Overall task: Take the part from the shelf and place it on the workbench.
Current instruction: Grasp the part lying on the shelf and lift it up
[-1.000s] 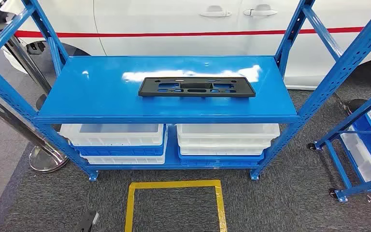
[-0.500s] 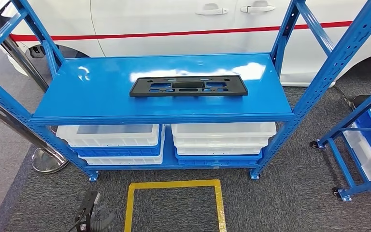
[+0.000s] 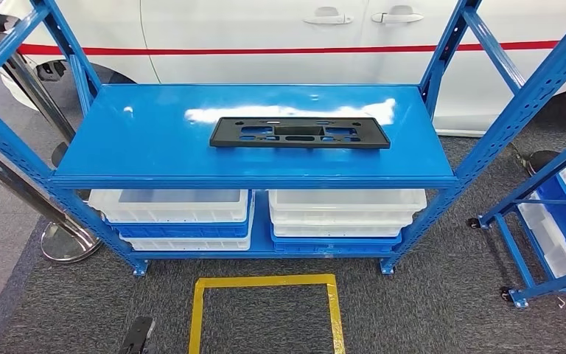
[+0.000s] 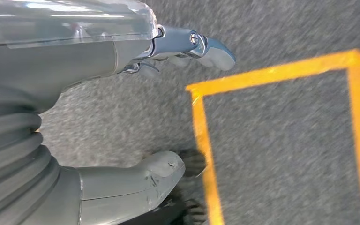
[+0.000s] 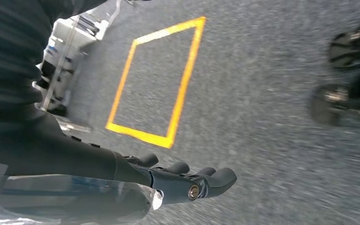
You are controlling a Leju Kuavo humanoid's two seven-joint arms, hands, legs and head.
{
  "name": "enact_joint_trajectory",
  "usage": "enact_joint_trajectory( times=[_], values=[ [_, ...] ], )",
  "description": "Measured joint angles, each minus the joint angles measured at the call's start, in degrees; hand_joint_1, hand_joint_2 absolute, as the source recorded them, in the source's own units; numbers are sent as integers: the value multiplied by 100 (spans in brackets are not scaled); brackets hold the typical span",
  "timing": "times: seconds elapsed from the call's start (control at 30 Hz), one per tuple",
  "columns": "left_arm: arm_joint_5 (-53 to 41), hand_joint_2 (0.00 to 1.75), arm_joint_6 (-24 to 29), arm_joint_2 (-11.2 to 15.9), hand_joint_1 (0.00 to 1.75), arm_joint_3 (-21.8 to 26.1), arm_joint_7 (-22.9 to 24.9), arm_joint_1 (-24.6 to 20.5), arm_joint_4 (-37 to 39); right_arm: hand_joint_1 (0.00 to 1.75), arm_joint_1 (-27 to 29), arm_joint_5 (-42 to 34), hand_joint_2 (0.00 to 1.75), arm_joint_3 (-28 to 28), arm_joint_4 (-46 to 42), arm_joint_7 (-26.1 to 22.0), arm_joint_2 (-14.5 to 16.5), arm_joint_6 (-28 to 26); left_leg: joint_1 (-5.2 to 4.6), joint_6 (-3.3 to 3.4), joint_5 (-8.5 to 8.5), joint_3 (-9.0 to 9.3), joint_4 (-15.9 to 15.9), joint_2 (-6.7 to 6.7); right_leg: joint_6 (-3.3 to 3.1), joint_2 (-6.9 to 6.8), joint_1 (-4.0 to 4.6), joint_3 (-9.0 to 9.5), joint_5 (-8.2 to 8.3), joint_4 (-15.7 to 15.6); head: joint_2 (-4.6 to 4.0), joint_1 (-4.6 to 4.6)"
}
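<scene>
A flat black plastic part (image 3: pixel 299 133) with several cut-outs lies lengthwise on the top board of a blue metal shelf (image 3: pixel 155 140), right of its middle. My left hand (image 4: pixel 164 103) hangs low over the grey carpet, fingers and thumb apart, holding nothing. A sliver of that hand (image 3: pixel 138 335) shows at the bottom of the head view, far below the shelf. My right hand (image 5: pixel 187 180) also hangs over the carpet with its fingers stretched out and nothing in it.
White and blue bins (image 3: pixel 184 214) fill the shelf's lower level. A yellow taped square (image 3: pixel 265 310) marks the carpet in front of the shelf. A white car (image 3: pixel 280 37) stands behind it. A second blue rack (image 3: pixel 553 221) is at the right, a steel post base (image 3: pixel 70 240) at the left.
The whole head view swayed left and back right, so the camera moved. My left hand showed more at the bottom half a second ago and has dropped back.
</scene>
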Motion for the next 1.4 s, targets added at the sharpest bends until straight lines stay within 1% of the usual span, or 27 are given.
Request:
enact_joint_trajectory(
  times=[0.03,0.07,0.13,0.17,0.2,0.3,0.33,0.37,0.47,0.5,0.53,0.57,0.63,0.67,0.7,0.77,0.83,0.9,0.97,1.0,1.03,1.07,1.13,1.2,1.27,1.33,1.4],
  values=[
    [-95,175,-7,-27,0,78,-26,12,65,0,-51,108,175,-98,-22,-36,8,-19,-2,-2,-7,4,10,-1,2,-1,-5,8,116,-48,0,1],
    [-193,175,-16,-57,0,161,-56,18,134,0,-102,219,175,-198,-47,-76,17,-40,-2,-8,-20,12,24,-6,-3,-2,-11,129,327,-326,-1,1],
    [-389,175,-38,-111,0,328,-115,27,272,0,-217,439,175,-396,-97,-154,36,-77,-15,-45,-63,13,76,-15,-31,-5,-7,485,714,-1118,-1,2],
    [-496,175,-49,-132,0,420,-146,32,349,0,-286,559,175,-504,-123,-199,52,-93,-26,-72,-84,3,103,-16,-52,-4,-1,602,806,-1387,0,0],
    [-598,175,-59,-152,0,508,-175,38,420,0,-354,671,175,-605,-148,-242,70,-112,-37,-101,-102,-9,124,-15,-76,-1,6,652,823,-1514,0,-1],
    [-896,44,-81,-203,0,767,-248,50,618,0,-552,1003,175,-905,-231,-399,137,-184,-32,-179,-132,-19,159,-14,-163,1,7,655,822,-1547,0,-2],
    [-989,0,-91,-220,0,846,-267,54,676,0,-624,1105,175,-996,-263,-463,157,-209,-24,-209,-196,-49,240,-14,-200,-9,-1,661,835,-1565,0,-3],
    [-1077,0,-105,-233,0,919,-282,56,734,0,-709,1201,175,-1078,-299,-532,174,-234,-14,-240,-319,-128,427,-15,-233,-19,-13,664,849,-1584,-1,-3],
    [-1343,0,-173,-273,0,1137,-303,68,926,0,-1011,1478,175,-1298,-412,-775,213,-301,22,-320,-830,-638,1506,-13,-270,-30,-13,652,862,-1590,0,-4],
    [-1433,0,-199,-286,0,1209,-304,77,989,0,-1124,1568,175,-1366,-449,-863,229,-322,29,-332,-880,-765,1750,-13,-271,-26,-10,651,861,-1585,0,-4],
    [-1519,0,-224,-299,0,1276,-304,85,1047,0,-1239,1649,175,-1429,-486,-949,245,-344,30,-331,-812,-792,1774,-13,-270,-21,-9,653,859,-1580,0,-4],
    [-1606,0,-250,-311,0,1342,-303,90,1101,0,-1362,1726,175,-1494,-527,-1043,262,-366,29,-319,-642,-717,1577,-13,-268,-16,-8,659,856,-1574,-1,-4],
    [-1764,0,-298,-330,0,1469,-292,91,1193,0,-1617,1840,175,-1610,-614,-1258,295,-407,16,-254,-221,-366,778,-14,-252,-9,1,676,847,-1566,-1,-3],
    [-1833,0,-316,-341,0,1530,-278,86,1233,0,-1753,1878,175,-1661,-659,-1377,308,-431,3,-217,-89,-223,442,-13,-231,-5,8,675,844,-1561,-1,-3],
    [-1893,0,-331,-353,0,1588,-254,80,1269,0,-1886,1899,175,-1704,-706,-1496,316,-455,-12,-187,-29,-139,239,-12,-204,-3,13,668,845,-1557,-1,-3],
    [-2000,0,-349,-379,0,1685,-187,77,1332,0,-2147,1907,175,-1770,-799,-1732,320,-496,-33,-147,-17,-129,161,-11,-136,1,13,652,861,-1565,0,-4],
    [-2107,0,-356,-403,0,1767,-127,82,1387,0,-2381,1859,175,-1811,-906,-1996,319,-534,-7,-86,41,-117,94,2,-77,-2,5,624,815,-1510,0,-3],
    [-2196,87,-358,-421,0,1827,-114,82,1424,0,-2574,1752,175,-1825,-1021,-2310,321,-587,21,-19,95,-113,30,16,-39,-1,0,429,544,-1096,0,1],
    [-2262,175,-357,-432,0,1858,-167,83,1447,0,-2713,1610,175,-1824,-1134,-2621,338,-637,13,7,103,-131,30,16,-11,1,-12,68,185,-358,0,2],
    [-2295,175,-355,-433,0,1869,-216,83,1459,0,-2764,1526,175,-1809,-1198,-2755,356,-655,11,7,101,-136,38,13,3,-1,-19,-72,112,-81,-1,3],
    [-2322,175,-353,-436,0,1882,-271,85,1469,0,-2810,1434,175,-1768,-1273,-2871,377,-669,12,2,95,-138,50,9,15,-2,-27,-126,155,8,-1,3],
    [-2345,175,-353,-438,0,1897,-324,85,1478,0,-2857,1338,175,-1699,-1357,-2961,397,-682,14,-8,84,-137,69,4,21,-4,-37,-73,310,-129,-1,4],
    [-2365,175,-365,-443,0,1930,-413,85,1495,0,-2954,1157,175,-1467,-1538,-3068,437,-707,16,-47,44,-139,125,-2,18,-6,-59,257,722,-853,-1,3],
    [-2381,87,-386,-445,0,1963,-477,75,1507,0,-3040,1017,175,-1166,-1706,-3126,487,-759,-3,-107,5,-173,201,-2,-19,-1,-49,474,899,-1372,0,0],
    [-2400,0,-422,-444,0,2001,-523,68,1511,0,-3079,911,175,-843,-1877,-3175,543,-840,-16,-163,-1,-202,227,-3,-79,6,-20,475,892,-1439,1,-2],
    [-2411,0,-472,-441,0,2037,-557,71,1513,0,-3095,803,175,-509,-2082,-3206,599,-942,-5,-213,-40,-217,257,-4,-151,4,-29,474,911,-1453,-1,-1],
    [-2413,0,-528,-437,0,2071,-586,70,1514,0,-3113,686,175,-158,-2309,-3208,658,-1057,7,-273,-280,-369,620,-4,-217,-1,-52,476,930,-1475,-1,-4]
  ],
)
